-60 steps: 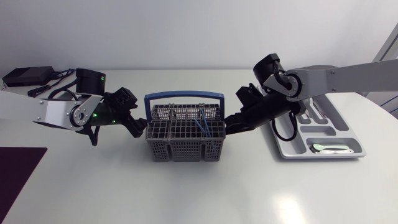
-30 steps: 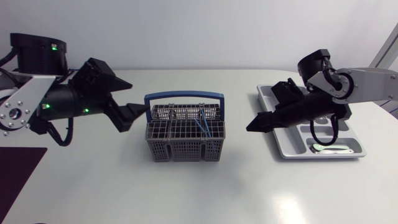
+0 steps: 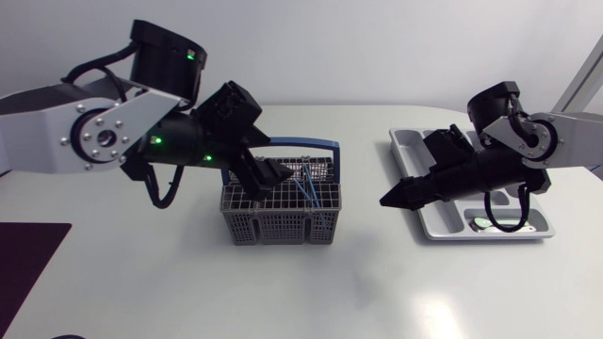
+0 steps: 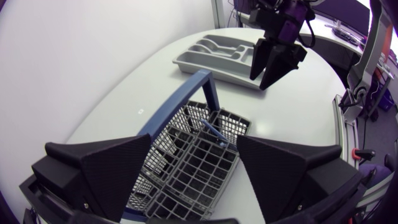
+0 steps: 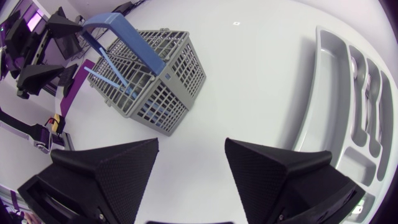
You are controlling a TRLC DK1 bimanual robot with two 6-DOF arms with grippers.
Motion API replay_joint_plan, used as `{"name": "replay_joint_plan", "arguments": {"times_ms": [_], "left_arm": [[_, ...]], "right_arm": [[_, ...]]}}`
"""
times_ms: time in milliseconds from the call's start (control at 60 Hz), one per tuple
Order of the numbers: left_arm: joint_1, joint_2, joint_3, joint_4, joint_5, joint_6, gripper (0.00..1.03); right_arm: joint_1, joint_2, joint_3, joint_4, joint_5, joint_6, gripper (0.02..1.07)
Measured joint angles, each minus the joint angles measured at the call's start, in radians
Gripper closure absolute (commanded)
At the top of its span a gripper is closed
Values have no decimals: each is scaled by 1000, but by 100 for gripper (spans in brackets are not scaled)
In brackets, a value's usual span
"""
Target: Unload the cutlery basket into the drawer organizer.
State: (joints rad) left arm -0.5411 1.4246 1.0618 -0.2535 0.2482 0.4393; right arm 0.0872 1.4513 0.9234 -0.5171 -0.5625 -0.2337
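The grey cutlery basket [image 3: 280, 215] with a blue handle [image 3: 300, 145] stands mid-table and holds thin blue cutlery [image 3: 306, 188]. My left gripper [image 3: 274, 175] hangs open just above the basket's left half. In the left wrist view the basket [image 4: 193, 168] lies under and between the parted fingers of my left gripper [image 4: 196, 180]. My right gripper [image 3: 391, 200] is open over bare table between the basket and the grey drawer organizer [image 3: 405, 141]. In the right wrist view the right gripper [image 5: 189, 174] has nothing between its fingers, and the basket [image 5: 146, 81] is ahead of it.
The organizer [image 5: 336, 93] holds metal cutlery [image 5: 367, 81] in its long compartments and a pale item [image 3: 499, 224] in its front one. A dark mat [image 3: 28, 254] lies at the table's front left. Bare table runs along the front.
My left arm has swung from the basket's left side up and over the basket. My right gripper has drawn back from the basket's right side toward the organizer and now stands open.
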Motion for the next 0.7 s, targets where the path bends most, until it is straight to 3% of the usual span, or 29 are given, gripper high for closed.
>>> {"name": "replay_joint_plan", "arguments": {"times_ms": [233,700], "left_arm": [[-60,105,161,-191,-102,-58,12],[-131,118,196,-252,-245,-212,22]], "right_arm": [[-11,-6,-16,0,-15,-7,29],[-50,-7,-33,0,-26,-37,29]]}}
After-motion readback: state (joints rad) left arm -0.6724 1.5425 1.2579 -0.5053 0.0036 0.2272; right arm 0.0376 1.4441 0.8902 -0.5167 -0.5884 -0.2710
